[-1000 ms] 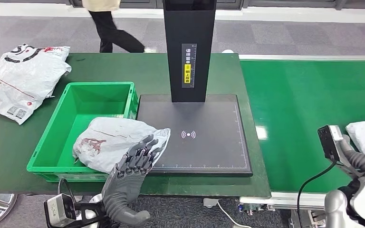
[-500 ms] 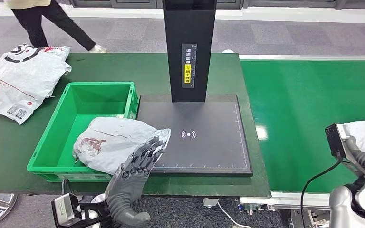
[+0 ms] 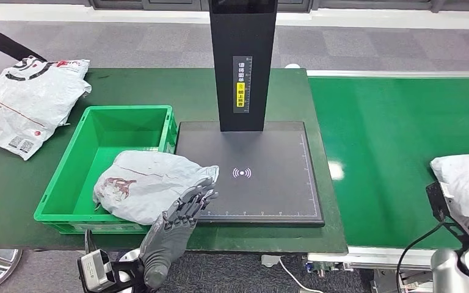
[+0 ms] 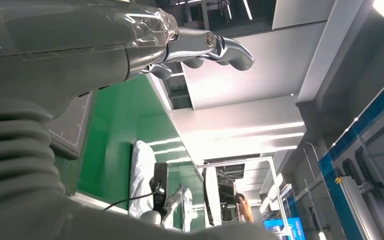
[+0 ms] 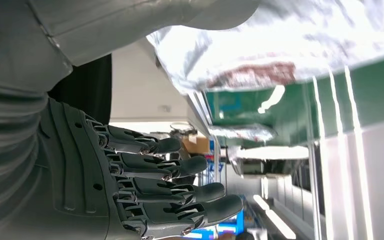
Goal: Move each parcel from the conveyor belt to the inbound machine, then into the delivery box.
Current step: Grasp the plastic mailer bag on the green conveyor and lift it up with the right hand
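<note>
Your right hand [image 5: 145, 180], fingers spread and empty, sits just beside the white parcel [image 3: 467, 183] at the conveyor belt's [image 3: 397, 152] right edge; grip it next; left hand [image 3: 177, 223] open, idle.

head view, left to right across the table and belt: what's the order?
Loose parcel on the table → green delivery box → parcel lying over the box's near corner → black inbound machine → green conveyor belt → parcel on the belt.
</note>
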`<state>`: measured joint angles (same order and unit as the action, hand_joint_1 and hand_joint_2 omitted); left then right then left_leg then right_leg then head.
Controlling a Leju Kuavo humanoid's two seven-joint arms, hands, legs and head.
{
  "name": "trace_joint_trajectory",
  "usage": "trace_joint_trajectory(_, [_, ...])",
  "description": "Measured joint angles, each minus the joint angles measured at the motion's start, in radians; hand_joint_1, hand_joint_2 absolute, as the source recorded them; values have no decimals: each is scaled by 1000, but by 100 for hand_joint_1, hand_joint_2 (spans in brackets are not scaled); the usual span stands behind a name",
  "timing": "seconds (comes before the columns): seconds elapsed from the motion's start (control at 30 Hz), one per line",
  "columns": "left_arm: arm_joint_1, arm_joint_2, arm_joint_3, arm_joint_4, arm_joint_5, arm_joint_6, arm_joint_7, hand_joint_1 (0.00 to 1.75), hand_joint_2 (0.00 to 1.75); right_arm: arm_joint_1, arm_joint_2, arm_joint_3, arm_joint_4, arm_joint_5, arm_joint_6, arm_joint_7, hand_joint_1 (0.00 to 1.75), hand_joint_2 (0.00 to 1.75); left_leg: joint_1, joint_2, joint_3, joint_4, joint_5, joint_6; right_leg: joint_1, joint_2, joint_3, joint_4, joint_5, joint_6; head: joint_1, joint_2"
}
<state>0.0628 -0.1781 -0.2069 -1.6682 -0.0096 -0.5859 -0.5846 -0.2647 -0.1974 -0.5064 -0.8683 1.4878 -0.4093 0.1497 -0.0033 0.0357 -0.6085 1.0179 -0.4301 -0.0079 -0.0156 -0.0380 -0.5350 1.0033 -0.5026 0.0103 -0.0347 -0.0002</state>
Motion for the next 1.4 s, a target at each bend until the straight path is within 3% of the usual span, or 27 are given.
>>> trace_joint_trajectory(0.2, [1,0,-3,0,-21,4,0,0,0,-39,-33,-18,134,2,-19,12,0,175,0,0,0,0,0,0,0,0,0,0,0,0,0,0])
trace_joint_trajectory(0.33, [0,0,-7,1,-32,13,-2,0,175,-68,-59,-29,226,18,-18,27,0,175,0,0,0,0,0,0,0,0,0,0,0,0,0,0])
trace_joint_trajectory(0.8, [1,9,-16,1,-33,41,-1,0,175,-190,-114,-43,452,69,86,108,0,175,-1,0,0,0,0,1,-1,0,0,0,0,0,0,0])
trace_joint_trajectory(1.4, [8,22,-16,10,-32,57,-22,0,175,-243,-135,-43,500,86,89,127,0,175,-1,-1,-1,0,0,1,-1,-2,0,0,0,0,0,0])
